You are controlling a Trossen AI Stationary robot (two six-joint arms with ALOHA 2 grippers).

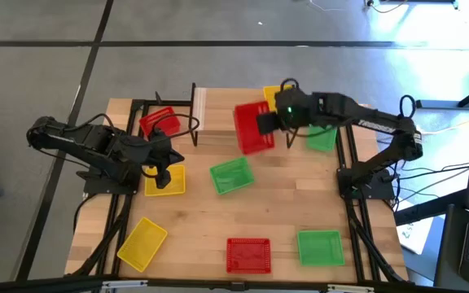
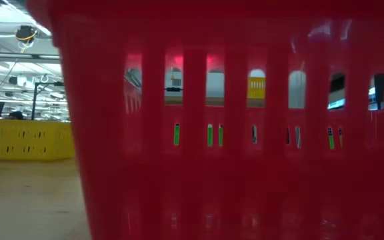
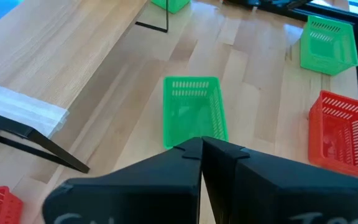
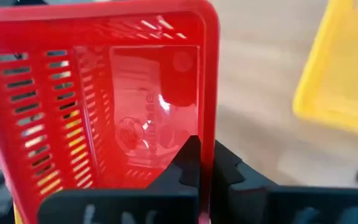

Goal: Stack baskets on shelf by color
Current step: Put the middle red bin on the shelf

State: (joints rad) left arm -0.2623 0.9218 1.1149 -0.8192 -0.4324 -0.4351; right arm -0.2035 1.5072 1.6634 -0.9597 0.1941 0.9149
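My right gripper (image 1: 269, 122) is shut on a red basket (image 1: 252, 128), which it holds up over the light wooden shelf (image 1: 218, 122) at the table's far side. A yellow basket (image 1: 273, 96) and a green one (image 1: 322, 137) lie by that arm. My left gripper (image 1: 163, 167) hangs shut and empty above a yellow basket (image 1: 165, 181). Another red basket (image 1: 159, 122) sits left of the shelf, and a green one (image 1: 231, 175) lies mid-table. Along the near edge lie a yellow (image 1: 142, 242), a red (image 1: 248, 254) and a green basket (image 1: 320, 247). My right gripper pinches the rim of the red basket's side wall (image 4: 207, 127), one finger (image 4: 188, 163) inside the basket and the other outside. The fingers slant down from the table's right. The basket is lifted clear and tilted, its open side turned toward the wrist.
The red basket (image 2: 232, 133) at the near edge fills most of the low view, with a yellow one (image 2: 22, 140) beside it. Black frame rails (image 1: 133, 163) run along both table sides. Bare wood lies between the middle green basket and the near row.
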